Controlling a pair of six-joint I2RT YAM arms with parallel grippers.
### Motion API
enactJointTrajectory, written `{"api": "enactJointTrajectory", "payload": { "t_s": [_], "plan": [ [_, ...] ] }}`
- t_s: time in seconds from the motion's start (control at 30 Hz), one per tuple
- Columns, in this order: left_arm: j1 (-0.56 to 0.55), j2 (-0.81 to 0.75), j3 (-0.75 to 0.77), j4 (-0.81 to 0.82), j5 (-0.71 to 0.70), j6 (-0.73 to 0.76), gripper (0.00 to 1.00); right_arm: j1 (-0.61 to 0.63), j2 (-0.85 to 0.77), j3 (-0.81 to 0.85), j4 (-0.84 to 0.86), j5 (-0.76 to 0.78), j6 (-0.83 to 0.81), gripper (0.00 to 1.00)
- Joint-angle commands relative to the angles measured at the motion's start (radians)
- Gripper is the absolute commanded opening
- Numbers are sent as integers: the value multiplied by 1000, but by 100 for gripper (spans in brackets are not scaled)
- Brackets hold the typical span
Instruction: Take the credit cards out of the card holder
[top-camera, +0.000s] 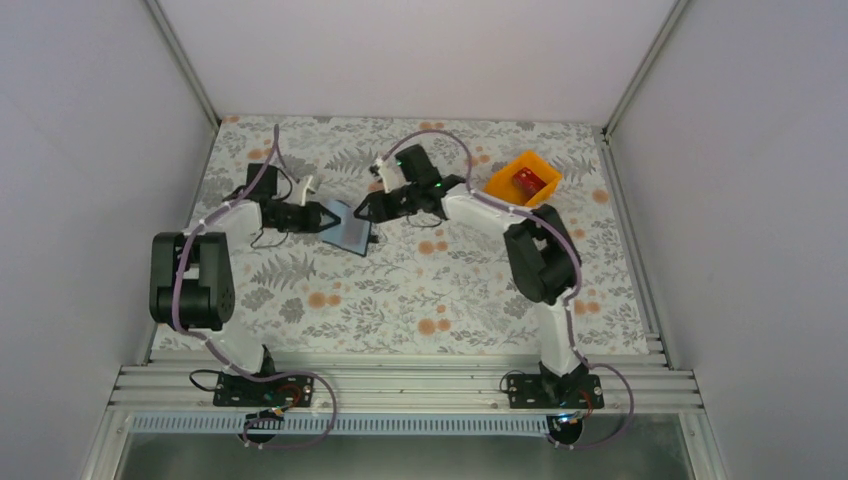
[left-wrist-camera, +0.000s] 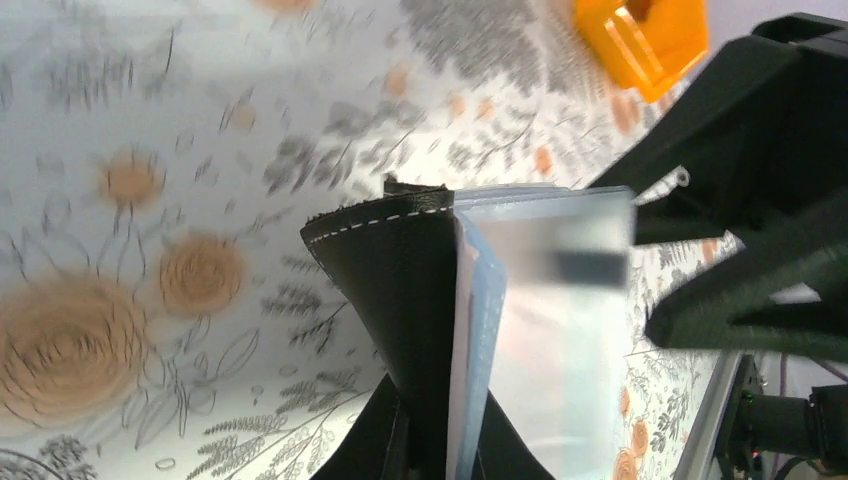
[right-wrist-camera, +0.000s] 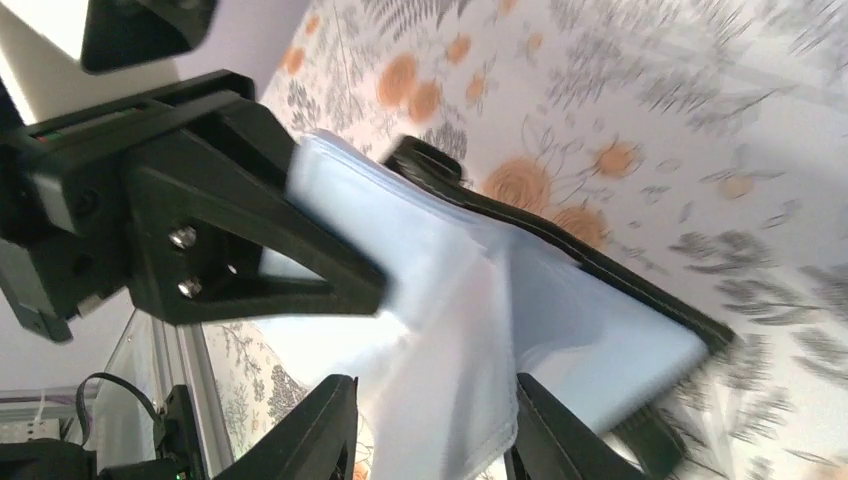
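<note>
Clamping card holder (top-camera: 350, 230), left gripper (top-camera: 326, 218)

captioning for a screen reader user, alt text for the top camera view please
From above, the left gripper clamps an opened black card holder while the right gripper reaches in at its opposite edge. An orange bin at the far right holds a red card.

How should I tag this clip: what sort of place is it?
Probably a lab robot cell: plain white walls box in a floral-covered table, with left arm and right arm bolted to an aluminium rail.
</note>
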Motion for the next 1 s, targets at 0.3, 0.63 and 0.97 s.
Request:
{"api": "enactJointTrajectory", "payload": {
  "t_s": [0.3, 0.63, 0.97],
  "plan": [
    [-30, -276, 462, -467, 102, 457, 2, -102, -589, -176, -51, 87, -313, 53],
    [-105, -438, 804, -603, 159, 473, 2, -67, -877, -191, 140, -16, -277, 66],
    [-108, -534, 863, -547, 402, 367, 2, -6, -879, -99, 119, -63, -388, 76]
  ]
}}
